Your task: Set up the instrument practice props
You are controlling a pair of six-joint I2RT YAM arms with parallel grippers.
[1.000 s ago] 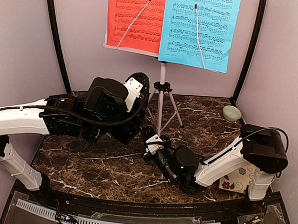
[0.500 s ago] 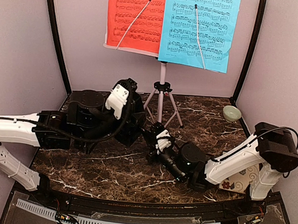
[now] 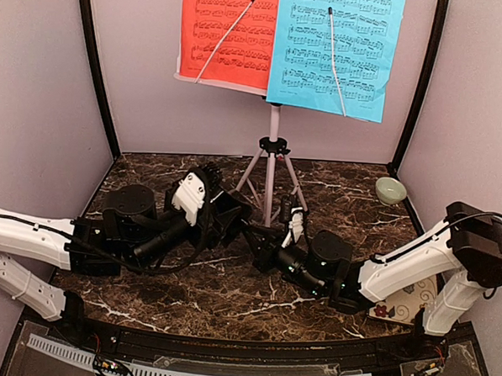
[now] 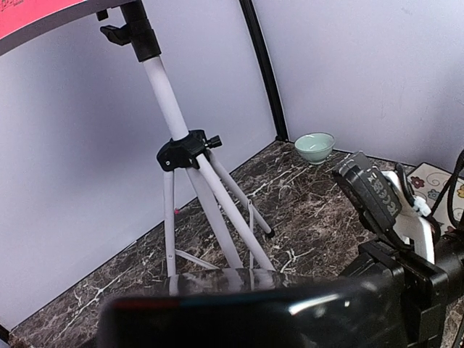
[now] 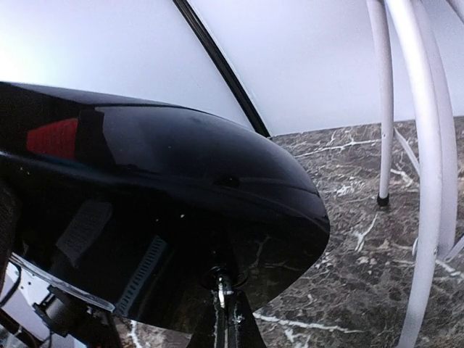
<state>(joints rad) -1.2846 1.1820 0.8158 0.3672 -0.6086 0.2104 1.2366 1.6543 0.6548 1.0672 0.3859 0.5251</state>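
The white tripod music stand (image 3: pixel 272 155) stands at the back, with a red page (image 3: pixel 225 31) and a blue page (image 3: pixel 338 49) on its desk. My left gripper (image 3: pixel 220 213) lies low in front of the stand, gripping the glossy black metronome (image 3: pixel 234 212), which hides its fingers. In the left wrist view the metronome (image 4: pixel 239 315) fills the bottom under the stand's legs (image 4: pixel 185 148). My right gripper (image 5: pixel 223 290) is shut on a thin metal pin on the metronome's (image 5: pixel 181 196) underside. In the top view the right gripper (image 3: pixel 253 237) meets it from the right.
A small pale green bowl (image 3: pixel 391 190) sits at the back right corner. A floral tile (image 3: pixel 401 301) lies under my right arm. The tripod legs (image 5: pixel 428 145) spread close behind both grippers. Black frame posts (image 3: pixel 95 70) flank the walls.
My left arm has dipped slightly with the metronome. My right gripper has stayed nearly in place and closed fully.
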